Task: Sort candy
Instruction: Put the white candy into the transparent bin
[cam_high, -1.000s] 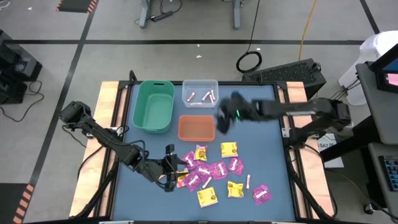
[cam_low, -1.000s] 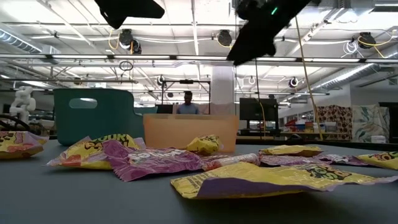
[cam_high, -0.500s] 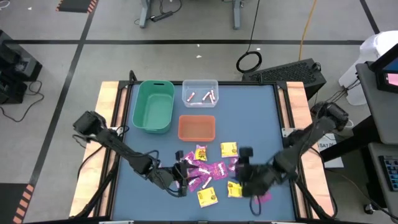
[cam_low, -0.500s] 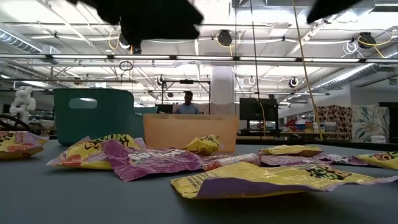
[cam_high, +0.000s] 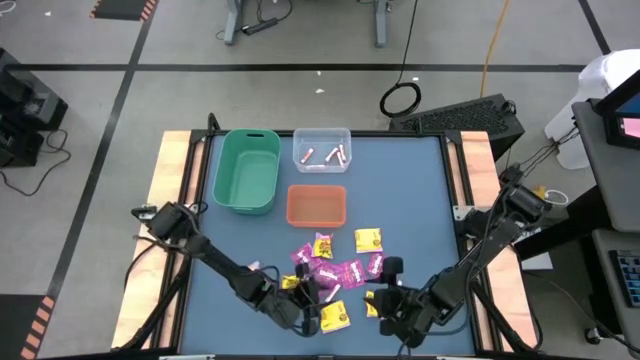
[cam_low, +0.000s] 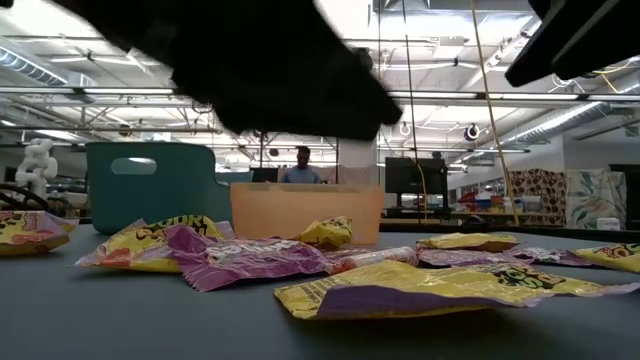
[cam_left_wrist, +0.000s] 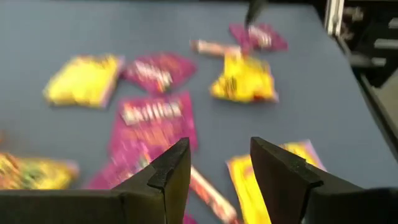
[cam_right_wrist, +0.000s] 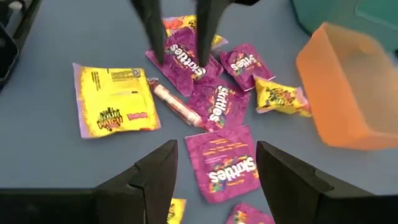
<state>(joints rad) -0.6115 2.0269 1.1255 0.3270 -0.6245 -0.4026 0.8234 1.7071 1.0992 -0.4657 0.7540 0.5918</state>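
Both arms are now coming down over the candy pile.

The right end effector (cam_high: 392, 300), which was by the bins a second ago, is hanging open and empty beside the open left end effector (cam_high: 312, 308); the candy (cam_high: 340, 272) is lying unsorted on the surface (cam_high: 420, 200).

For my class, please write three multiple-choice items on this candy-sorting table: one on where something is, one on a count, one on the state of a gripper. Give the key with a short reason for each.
1. Where is the orange bin?
A. beside the green bin, in front of the clear bin
B. at the table's near edge
C. inside the green bin

2. How many candy sticks lie in the clear bin?
A. none
B. four
C. eight

3. How is the left gripper?
A. shut on a packet
B. open, holding nothing
C. out of view

Key: 1 A, the high view shows it right of the green bin and nearer than the clear bin. 2 B, four sticks show there. 3 B, the left wrist view shows its fingers apart over the packets.
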